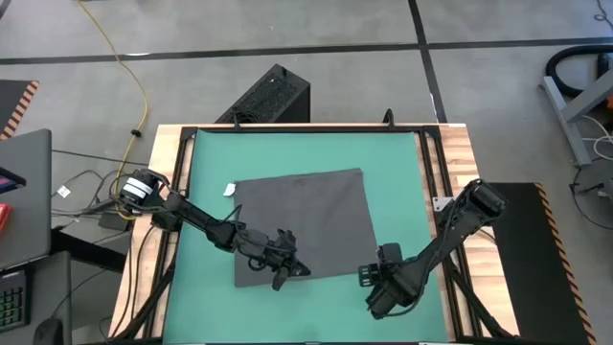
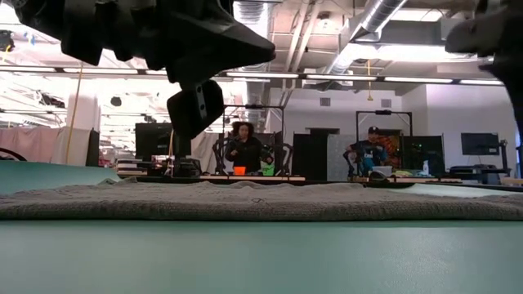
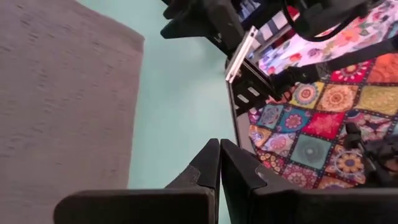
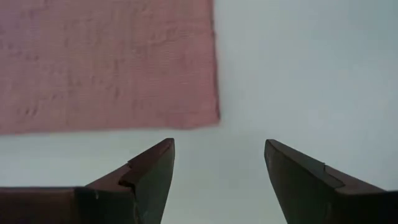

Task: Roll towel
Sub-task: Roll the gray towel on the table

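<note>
The dark grey towel lies spread flat on the green mat, with its white tag at the far left corner. My left gripper is shut and empty by the towel's near edge. In the left wrist view its fingertips are over bare mat beside the towel, and the low view shows it above the towel. My right gripper is open and empty, just off the towel's near right corner.
The mat sits inside a black frame on a wooden table. Bare mat runs around the towel on all sides. A black box stands beyond the far edge. People sit in the room behind.
</note>
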Robot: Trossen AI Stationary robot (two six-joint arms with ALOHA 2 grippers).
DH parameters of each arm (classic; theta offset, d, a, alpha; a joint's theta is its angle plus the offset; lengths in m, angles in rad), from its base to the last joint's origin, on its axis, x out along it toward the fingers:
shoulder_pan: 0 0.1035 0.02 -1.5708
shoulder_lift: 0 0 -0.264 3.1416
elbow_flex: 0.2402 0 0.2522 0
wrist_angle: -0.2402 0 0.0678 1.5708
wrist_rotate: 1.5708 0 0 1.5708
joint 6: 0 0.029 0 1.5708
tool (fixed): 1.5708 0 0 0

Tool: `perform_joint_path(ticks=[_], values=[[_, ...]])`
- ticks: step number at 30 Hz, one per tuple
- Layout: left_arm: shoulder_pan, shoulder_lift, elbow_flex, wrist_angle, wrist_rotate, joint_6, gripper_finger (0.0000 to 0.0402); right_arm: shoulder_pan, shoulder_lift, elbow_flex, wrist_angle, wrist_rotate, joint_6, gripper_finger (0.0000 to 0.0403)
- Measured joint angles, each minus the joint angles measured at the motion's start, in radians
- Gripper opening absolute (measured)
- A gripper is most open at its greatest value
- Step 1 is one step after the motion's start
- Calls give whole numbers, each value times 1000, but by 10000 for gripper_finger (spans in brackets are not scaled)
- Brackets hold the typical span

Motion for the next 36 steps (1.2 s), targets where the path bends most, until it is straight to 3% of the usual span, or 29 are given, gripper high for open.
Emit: perform_joint_path(ticks=[5,10,27,36], values=[[0,0,0,-26,-5,14,0,-23,-58,-123,221,16,-9,276],[0,0,0,-43,-7,22,0,-31,-63,-201,306,19,-10,276],[0,9,0,-117,-65,85,0,-95,-61,-216,295,48,-107,276],[-32,21,64,-365,-73,226,0,-91,-61,-216,294,23,-117,276]])
